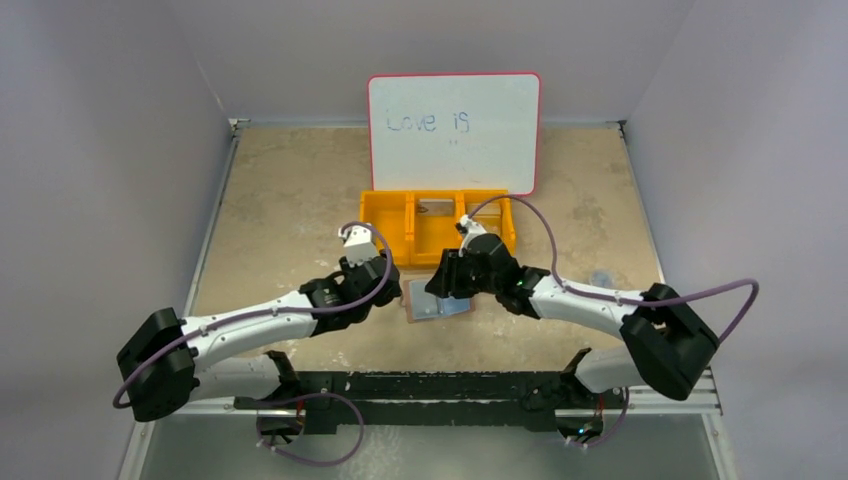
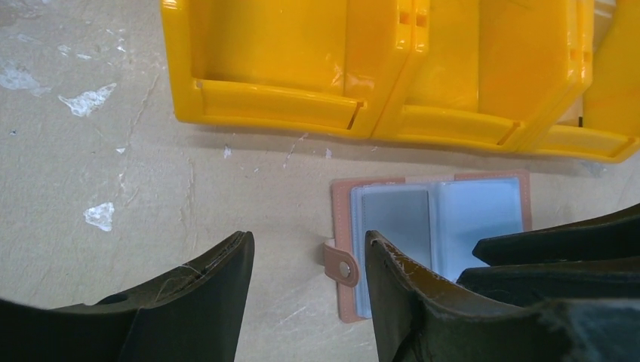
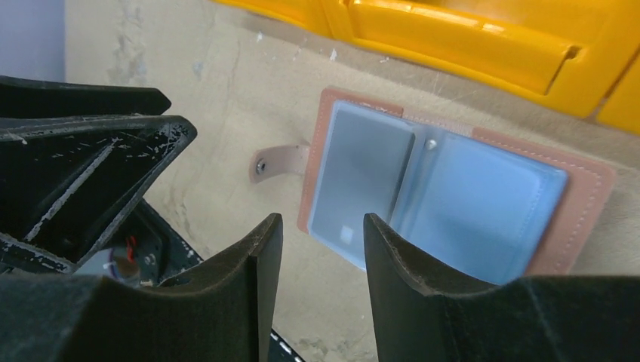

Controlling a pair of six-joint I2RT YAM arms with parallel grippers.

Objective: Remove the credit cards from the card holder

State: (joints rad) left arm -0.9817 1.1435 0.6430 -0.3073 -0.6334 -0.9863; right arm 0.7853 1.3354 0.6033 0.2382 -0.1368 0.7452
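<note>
Left gripper [image 2: 308, 241] and right gripper [image 3: 322, 222] are both hanging released, nothing between the fingers, close above holder [image 3: 453, 196]. Holder is lying open, flat on table [image 2: 113, 188], just before yellow tray [image 2: 279, 105]. 1 greyish card [image 3: 362, 173] is sitting in the strap-side pocket.

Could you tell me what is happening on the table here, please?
A card holder lies open on the table before an orange tray. The robot's left end effector and right end effector hover open by it, holding nothing. One pocket seems to hold a greyish card.
</note>
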